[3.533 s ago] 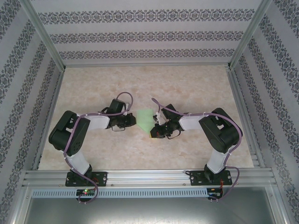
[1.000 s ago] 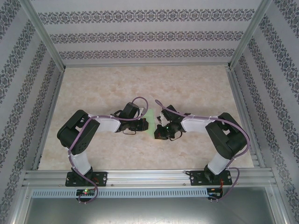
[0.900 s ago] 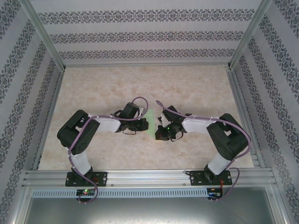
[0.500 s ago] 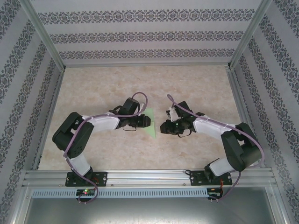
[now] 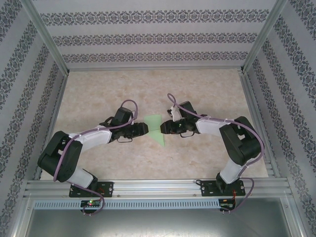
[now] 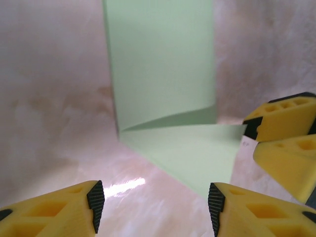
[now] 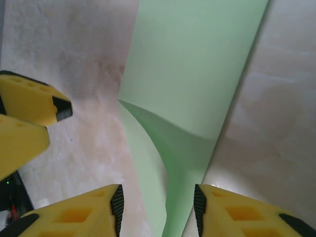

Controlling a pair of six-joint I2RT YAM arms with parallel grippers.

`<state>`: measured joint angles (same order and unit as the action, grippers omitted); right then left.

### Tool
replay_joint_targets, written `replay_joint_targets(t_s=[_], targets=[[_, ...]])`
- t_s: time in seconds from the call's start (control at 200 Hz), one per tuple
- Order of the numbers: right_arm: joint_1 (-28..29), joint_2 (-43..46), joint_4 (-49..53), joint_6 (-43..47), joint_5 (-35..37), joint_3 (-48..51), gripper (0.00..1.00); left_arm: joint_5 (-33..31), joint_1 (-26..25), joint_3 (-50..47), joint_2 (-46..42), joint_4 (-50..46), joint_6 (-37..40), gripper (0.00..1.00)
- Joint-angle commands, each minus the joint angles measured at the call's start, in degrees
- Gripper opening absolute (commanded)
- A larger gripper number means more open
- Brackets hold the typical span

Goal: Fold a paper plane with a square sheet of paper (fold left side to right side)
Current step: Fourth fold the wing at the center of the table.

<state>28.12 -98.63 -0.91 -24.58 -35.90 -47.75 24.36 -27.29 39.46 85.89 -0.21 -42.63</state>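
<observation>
The pale mint-green paper plane (image 5: 155,127) lies on the marble-patterned table between my two grippers, wide end far, point near. One creased wing stands a little off the table (image 7: 182,143). In the left wrist view the paper (image 6: 163,74) lies ahead of my left gripper (image 6: 155,207), which is open with nothing between its pads. My right gripper (image 7: 158,207) is open too, and the paper's near part (image 7: 192,74) reaches into the gap without being clamped. From above, the left gripper (image 5: 143,129) and the right gripper (image 5: 165,127) face each other across the paper.
The right gripper's yellow fingers (image 6: 281,118) show at the right edge of the left wrist view, and the left gripper's fingers (image 7: 29,103) at the left of the right wrist view. Aluminium rails (image 5: 59,98) and patterned walls enclose the table (image 5: 98,89).
A few seconds ago both grippers were shut and close together over the paper. Both have opened but are still close together, with the folded paper lying between them.
</observation>
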Motion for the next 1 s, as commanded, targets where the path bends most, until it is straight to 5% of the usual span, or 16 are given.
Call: replay_joint_targets(t_s=[0.0, 0.365, 0.724, 0.994], targets=[[1.0, -2.3, -1.5, 1.8, -1.0, -2.2, 0.37, 0.8, 0.2, -0.7, 0.5, 3.7, -3.7, 0.62], [0.3, -1.2, 0.6, 2.7, 2.7, -1.3, 0.02, 4.8, 0.2, 0.2, 5.0, 8.2, -5.6, 0.63], [0.0, -0.6, 1.2, 3.2, 2.8, -0.8, 0.01, 6.9, -0.6, 3.1, 9.0, 11.0, -6.5, 0.59], [-0.3, 0.5, 1.4, 3.5, 3.1, -0.1, 0.02, 8.3, -1.0, 5.5, 12.2, 12.6, -6.8, 0.46]])
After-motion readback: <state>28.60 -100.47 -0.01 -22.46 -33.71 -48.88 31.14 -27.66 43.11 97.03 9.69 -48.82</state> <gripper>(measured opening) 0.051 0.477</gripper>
